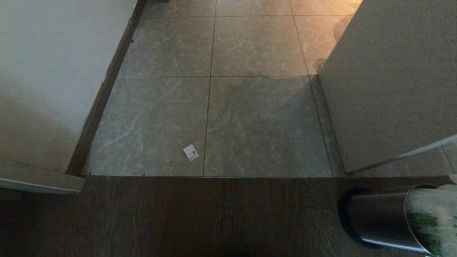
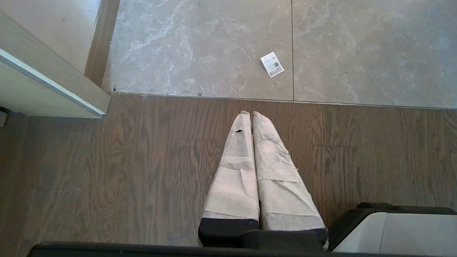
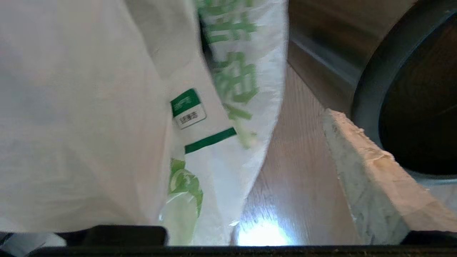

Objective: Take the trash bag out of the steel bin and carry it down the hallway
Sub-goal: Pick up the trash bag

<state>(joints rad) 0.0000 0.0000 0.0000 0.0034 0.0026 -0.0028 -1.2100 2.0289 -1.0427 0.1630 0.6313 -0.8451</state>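
Observation:
The steel bin [image 1: 378, 217] stands on the dark wood floor at the lower right of the head view. The white, green-printed trash bag [image 1: 432, 221] is draped over its mouth. In the right wrist view the trash bag [image 3: 200, 117] hangs close on one side, and the steel bin [image 3: 321, 46] with its black ring is on the other. My right gripper [image 3: 246, 142] is open. One padded finger [image 3: 371, 178] shows beside the bin, and the other is hidden behind the bag. My left gripper [image 2: 251, 114] is shut and empty over the wood floor. The hallway tiles [image 1: 257, 117] begin just ahead.
A white wall with a dark baseboard [image 1: 43, 71] borders the hallway on the left, and a door panel [image 1: 389, 82] juts in from the right. A small white paper tag [image 1: 191, 152] lies on the tiles near the wood threshold. A door-frame edge [image 1: 39, 180] stands at the left.

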